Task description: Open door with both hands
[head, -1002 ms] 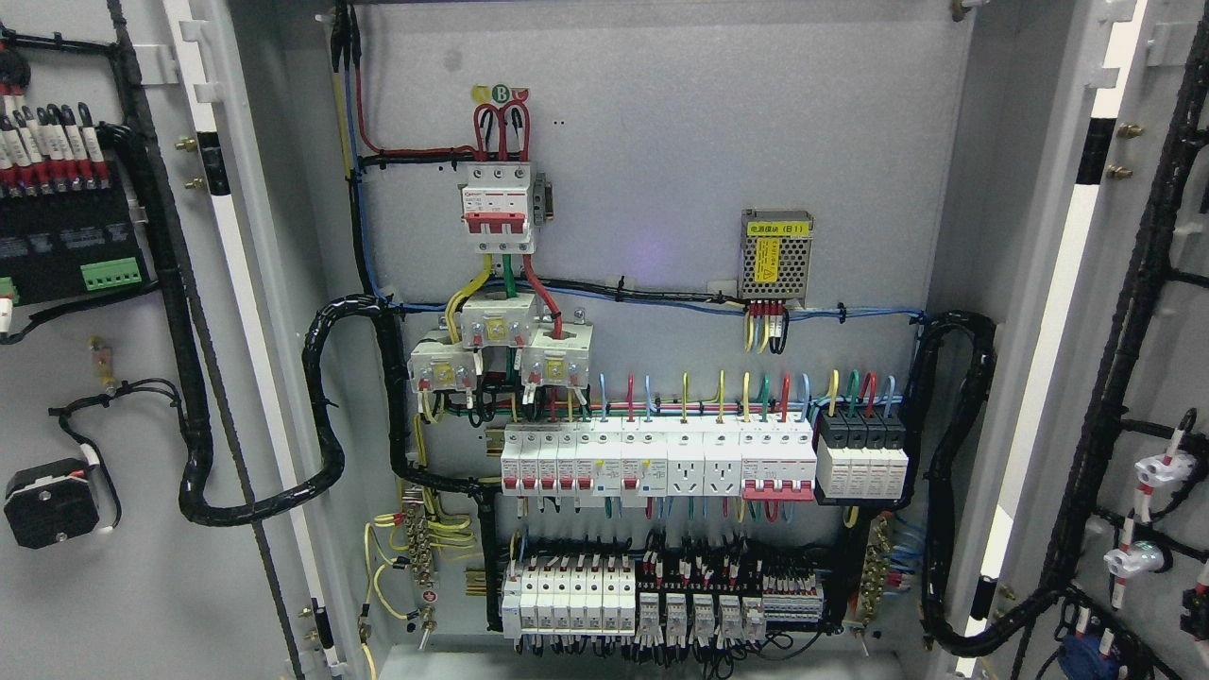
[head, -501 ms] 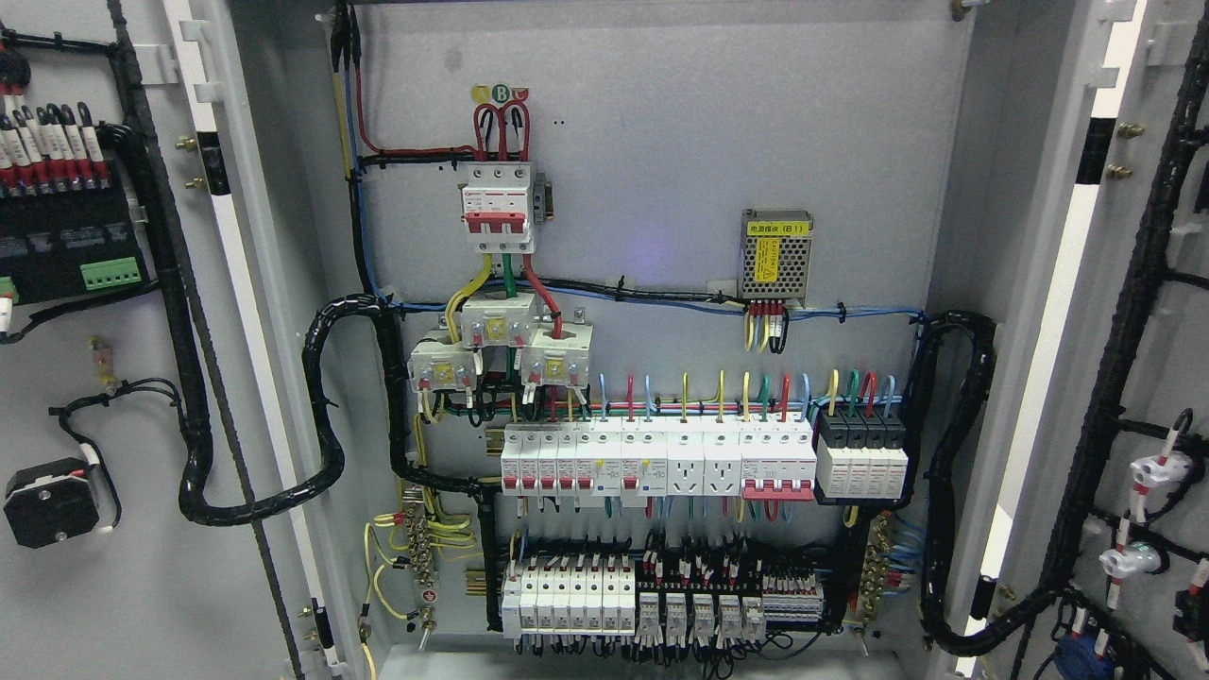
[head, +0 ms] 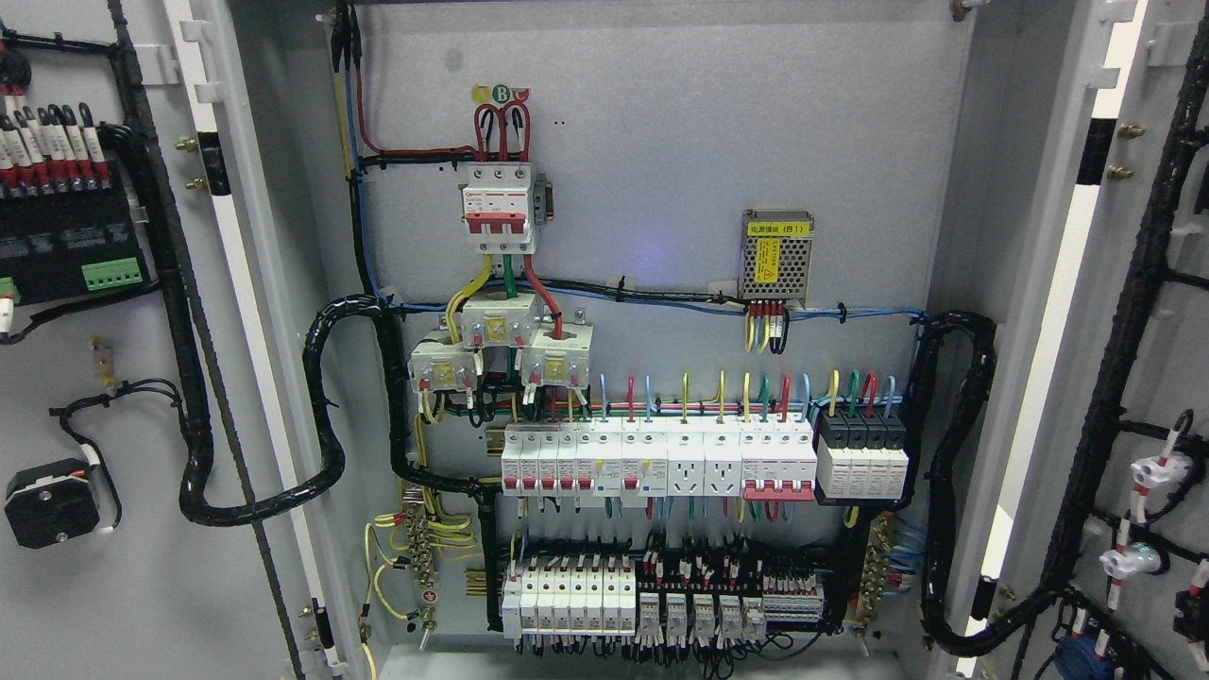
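Observation:
Both doors of a grey electrical cabinet stand swung wide open. The left door [head: 104, 586] shows its inner face at the picture's left, carrying black cable bundles and a terminal block. The right door [head: 1166, 312] shows its inner face at the right edge, with black wiring and white connectors. Between them the cabinet's back panel [head: 661, 142] is fully exposed. Neither of my hands or arms shows anywhere in the head view.
On the panel sit a red-and-white main breaker [head: 498, 208], a small mesh power supply [head: 776, 255], a row of white breakers [head: 661, 463] and a lower terminal row [head: 652, 604]. Thick black conduit [head: 326, 416] loops at both sides.
The right door's wiring and connectors have shifted very slightly; otherwise the scene stays the same.

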Robot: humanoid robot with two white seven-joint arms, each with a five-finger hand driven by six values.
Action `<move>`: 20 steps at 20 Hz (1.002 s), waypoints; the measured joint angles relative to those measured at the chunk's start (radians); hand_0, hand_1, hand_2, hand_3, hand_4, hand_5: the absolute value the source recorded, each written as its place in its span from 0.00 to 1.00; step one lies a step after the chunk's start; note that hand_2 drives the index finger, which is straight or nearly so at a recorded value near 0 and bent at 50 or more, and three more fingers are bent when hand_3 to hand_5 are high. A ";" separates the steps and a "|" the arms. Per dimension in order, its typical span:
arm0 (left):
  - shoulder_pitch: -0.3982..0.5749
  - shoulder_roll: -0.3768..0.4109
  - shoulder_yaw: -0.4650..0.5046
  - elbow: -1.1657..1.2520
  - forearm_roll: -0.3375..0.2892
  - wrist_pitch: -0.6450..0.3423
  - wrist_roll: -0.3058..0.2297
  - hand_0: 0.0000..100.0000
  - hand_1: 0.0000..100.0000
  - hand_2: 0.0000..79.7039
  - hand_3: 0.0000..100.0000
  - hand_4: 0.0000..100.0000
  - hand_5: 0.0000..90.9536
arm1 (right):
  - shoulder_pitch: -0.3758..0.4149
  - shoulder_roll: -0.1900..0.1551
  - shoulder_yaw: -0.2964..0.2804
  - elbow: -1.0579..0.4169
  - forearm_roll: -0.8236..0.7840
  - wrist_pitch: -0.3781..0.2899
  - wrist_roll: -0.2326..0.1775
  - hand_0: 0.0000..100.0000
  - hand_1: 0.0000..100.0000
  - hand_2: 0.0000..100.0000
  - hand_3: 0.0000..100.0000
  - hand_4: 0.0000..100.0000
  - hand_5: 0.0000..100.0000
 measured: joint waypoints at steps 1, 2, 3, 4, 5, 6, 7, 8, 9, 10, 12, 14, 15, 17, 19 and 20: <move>0.003 -0.001 -0.002 0.019 0.000 0.000 -0.001 0.00 0.00 0.00 0.00 0.00 0.00 | 0.010 0.002 0.024 0.017 0.004 -0.002 -0.002 0.38 0.00 0.00 0.00 0.00 0.00; 0.005 -0.002 -0.005 0.041 0.000 0.000 -0.001 0.00 0.00 0.00 0.00 0.00 0.00 | 0.021 0.004 0.046 0.036 0.008 -0.003 -0.003 0.38 0.00 0.00 0.00 0.00 0.00; 0.007 -0.003 -0.007 0.064 0.000 0.000 -0.002 0.00 0.00 0.00 0.00 0.00 0.00 | 0.034 0.006 0.068 0.057 0.010 -0.004 -0.004 0.38 0.00 0.00 0.00 0.00 0.00; 0.009 -0.004 -0.009 0.088 0.000 0.000 -0.002 0.00 0.00 0.00 0.00 0.00 0.00 | 0.048 0.008 0.088 0.078 0.013 -0.004 -0.005 0.38 0.00 0.00 0.00 0.00 0.00; 0.010 -0.005 -0.010 0.111 -0.001 0.000 -0.002 0.00 0.00 0.00 0.00 0.00 0.00 | 0.061 0.010 0.104 0.097 0.015 -0.004 -0.005 0.38 0.00 0.00 0.00 0.00 0.00; 0.011 -0.006 -0.012 0.137 -0.001 0.000 -0.002 0.00 0.00 0.00 0.00 0.00 0.00 | 0.078 0.012 0.121 0.118 0.017 -0.004 -0.005 0.38 0.00 0.00 0.00 0.00 0.00; 0.012 -0.006 -0.014 0.163 -0.001 0.000 -0.002 0.00 0.00 0.00 0.00 0.00 0.00 | 0.096 0.013 0.135 0.138 0.018 -0.004 -0.005 0.38 0.00 0.00 0.00 0.00 0.00; 0.013 -0.007 -0.015 0.188 -0.003 0.000 -0.003 0.00 0.00 0.00 0.00 0.00 0.00 | 0.113 0.015 0.148 0.158 0.019 -0.004 -0.005 0.38 0.00 0.00 0.00 0.00 0.00; 0.013 -0.008 -0.017 0.220 -0.006 0.000 -0.004 0.00 0.00 0.00 0.00 0.00 0.00 | 0.133 0.016 0.160 0.176 0.021 -0.004 -0.005 0.38 0.00 0.00 0.00 0.00 0.00; 0.013 -0.008 -0.018 0.251 -0.011 0.000 -0.004 0.00 0.00 0.00 0.00 0.00 0.00 | 0.155 0.017 0.171 0.197 0.021 -0.004 -0.005 0.38 0.00 0.00 0.00 0.00 0.00; 0.014 -0.010 -0.020 0.318 -0.022 0.000 -0.005 0.00 0.00 0.00 0.00 0.00 0.00 | 0.199 0.018 0.190 0.232 0.023 -0.005 -0.006 0.38 0.00 0.00 0.00 0.00 0.00; 0.012 -0.011 -0.022 0.390 -0.032 0.000 -0.006 0.00 0.00 0.00 0.00 0.00 0.00 | 0.241 0.019 0.209 0.269 0.024 -0.006 -0.008 0.38 0.00 0.00 0.00 0.00 0.00; 0.010 -0.013 -0.023 0.428 -0.036 0.000 -0.006 0.00 0.00 0.00 0.00 0.00 0.00 | 0.260 0.019 0.220 0.290 0.024 -0.006 -0.008 0.38 0.00 0.00 0.00 0.00 0.00; 0.001 -0.018 -0.022 0.507 -0.042 0.000 -0.007 0.00 0.00 0.00 0.00 0.00 0.00 | 0.287 0.019 0.237 0.333 0.026 -0.007 -0.008 0.38 0.00 0.00 0.00 0.00 0.00; -0.021 -0.027 -0.017 0.599 -0.046 0.000 -0.007 0.00 0.00 0.00 0.00 0.00 0.00 | 0.303 0.019 0.251 0.387 0.027 -0.007 -0.006 0.38 0.00 0.00 0.00 0.00 0.00; -0.037 -0.031 -0.015 0.648 -0.047 0.000 -0.007 0.00 0.00 0.00 0.00 0.00 0.00 | 0.307 0.020 0.258 0.419 0.027 -0.007 -0.006 0.38 0.00 0.00 0.00 0.00 0.00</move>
